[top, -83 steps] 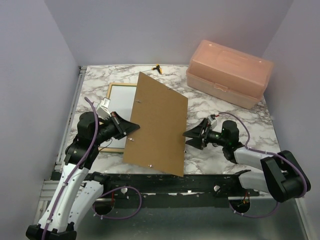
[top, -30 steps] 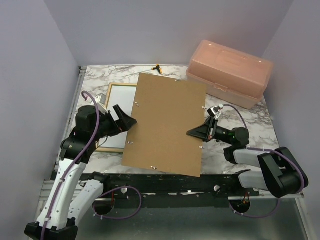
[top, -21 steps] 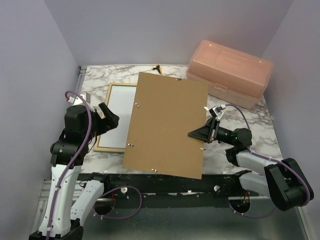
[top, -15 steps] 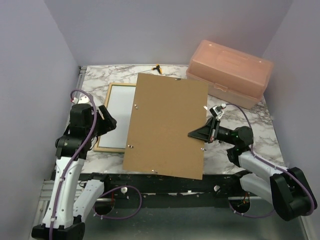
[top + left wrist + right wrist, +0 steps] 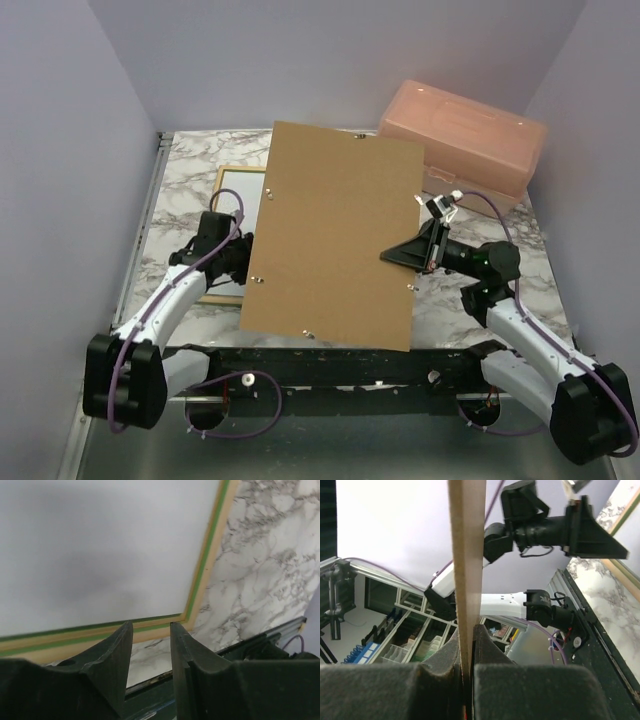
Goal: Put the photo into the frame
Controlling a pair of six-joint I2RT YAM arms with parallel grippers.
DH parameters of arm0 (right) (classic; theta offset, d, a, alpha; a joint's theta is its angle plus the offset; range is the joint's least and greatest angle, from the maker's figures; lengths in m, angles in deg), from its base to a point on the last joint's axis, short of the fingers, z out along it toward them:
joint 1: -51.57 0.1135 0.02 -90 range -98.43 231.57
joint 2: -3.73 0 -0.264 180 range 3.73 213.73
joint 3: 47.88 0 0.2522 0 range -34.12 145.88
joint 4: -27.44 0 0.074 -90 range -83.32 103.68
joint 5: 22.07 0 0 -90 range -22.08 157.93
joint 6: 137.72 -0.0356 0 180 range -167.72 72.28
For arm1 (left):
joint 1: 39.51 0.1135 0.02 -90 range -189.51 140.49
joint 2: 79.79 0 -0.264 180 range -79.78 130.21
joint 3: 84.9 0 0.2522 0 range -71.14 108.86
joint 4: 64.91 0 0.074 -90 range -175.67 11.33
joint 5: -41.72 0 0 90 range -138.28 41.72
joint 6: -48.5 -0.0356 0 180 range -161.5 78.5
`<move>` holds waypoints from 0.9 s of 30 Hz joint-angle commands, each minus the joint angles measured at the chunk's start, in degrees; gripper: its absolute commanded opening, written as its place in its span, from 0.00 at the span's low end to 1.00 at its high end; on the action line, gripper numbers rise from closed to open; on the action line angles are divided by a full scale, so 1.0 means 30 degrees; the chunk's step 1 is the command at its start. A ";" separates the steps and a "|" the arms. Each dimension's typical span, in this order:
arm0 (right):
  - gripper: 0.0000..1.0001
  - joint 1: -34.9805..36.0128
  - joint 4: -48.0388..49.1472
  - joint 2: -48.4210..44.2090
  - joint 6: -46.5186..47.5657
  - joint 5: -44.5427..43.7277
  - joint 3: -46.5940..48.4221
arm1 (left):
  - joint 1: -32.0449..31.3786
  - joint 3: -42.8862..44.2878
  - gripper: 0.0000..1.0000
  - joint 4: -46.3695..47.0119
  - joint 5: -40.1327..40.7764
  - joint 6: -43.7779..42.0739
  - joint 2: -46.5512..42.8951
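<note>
White photo [image 5: 100, 545] lies seemingly inside frame [image 5: 205, 580], long axis near-to-far.

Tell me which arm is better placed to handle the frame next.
Left, probably: the left gripper hovers over the frame's near rail, holding nothing. The right gripper is shut on the raised board.

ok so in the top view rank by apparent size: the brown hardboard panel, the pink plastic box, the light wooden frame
1. brown hardboard panel: largest, though held up nearer the camera.
2. pink plastic box.
3. light wooden frame: smallest showing, but the panel covers part, so unsure against the box.
</note>
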 commanded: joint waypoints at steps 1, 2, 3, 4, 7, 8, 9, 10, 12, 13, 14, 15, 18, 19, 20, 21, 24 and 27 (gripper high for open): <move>0.00 -0.0103 -0.0952 -0.1011 -0.0326 0.0000 0.1588 | -0.1736 -0.0172 0.36 0.4686 -0.2188 0.1608 0.1992; 0.00 -0.0107 -0.1178 -0.1173 -0.0319 -0.0007 0.1711 | -0.2090 -0.0178 0.36 0.5231 -0.2241 0.1813 0.2582; 0.00 -0.0133 -0.1393 -0.1280 -0.0327 -0.0009 0.1843 | -0.2394 -0.0102 0.36 0.5544 -0.2284 0.1960 0.3140; 0.00 -0.0148 -0.1551 -0.1392 -0.0301 -0.0043 0.1964 | -0.2767 0.0028 0.36 0.5885 -0.2272 0.2044 0.3790; 0.00 -0.0206 -0.2113 -0.1643 -0.0247 -0.0020 0.2281 | -0.3756 0.0228 0.38 0.7140 -0.2515 0.2428 0.5410; 0.00 -0.0196 -0.2246 -0.1710 -0.0206 0.0007 0.2389 | -0.4076 0.0281 0.39 0.7610 -0.2595 0.2615 0.5890; 0.00 -0.0193 -0.2348 -0.1767 -0.0204 0.0022 0.2461 | -0.4380 0.0402 0.41 0.8026 -0.2656 0.2690 0.6431; 0.00 -0.0201 -0.2451 -0.1792 -0.0209 0.0019 0.2543 | -0.4638 0.0505 0.42 0.8276 -0.2664 0.2779 0.6833; 0.00 -0.0221 -0.2594 -0.1896 -0.0218 0.0008 0.2669 | -0.5106 0.0668 0.44 0.8830 -0.2678 0.2964 0.7607; 0.00 -0.0223 -0.2646 -0.1956 -0.0229 -0.0022 0.2741 | -0.5323 0.0723 0.45 0.9162 -0.2736 0.3067 0.7950; 0.00 -0.0240 -0.2737 -0.1977 -0.0224 -0.0023 0.2807 | -0.5519 0.0778 0.45 0.9423 -0.2796 0.3100 0.8217; 0.00 -0.0229 -0.2793 -0.2021 -0.0230 -0.0020 0.2848 | -0.5732 0.0845 0.46 0.9668 -0.2804 0.3158 0.8472; 0.00 -0.0222 -0.2916 -0.2136 -0.0281 -0.0026 0.3042 | -0.6245 0.1214 0.46 0.9898 -0.2783 0.3249 0.9385; 0.00 -0.0247 -0.2960 -0.2181 -0.0281 -0.0037 0.3099 | -0.6404 0.1308 0.46 0.9904 -0.2802 0.3334 0.9666; 0.00 -0.0247 -0.3001 -0.2210 -0.0322 -0.0072 0.3156 | -0.6586 0.1466 0.46 0.9890 -0.2753 0.3352 1.0005; 0.00 -0.0250 -0.3047 -0.2272 -0.0315 -0.0058 0.3195 | -0.6744 0.1589 0.46 0.9893 -0.2684 0.3386 1.0263; 0.00 -0.0251 -0.3260 -0.2377 -0.0283 -0.0070 0.3330 | -0.7380 0.2079 0.44 0.9877 -0.2530 0.3359 1.1072; 0.00 -0.0250 -0.3357 -0.2492 -0.0328 -0.0096 0.3362 | -0.7933 0.2365 0.41 0.9886 -0.2491 0.3544 1.1625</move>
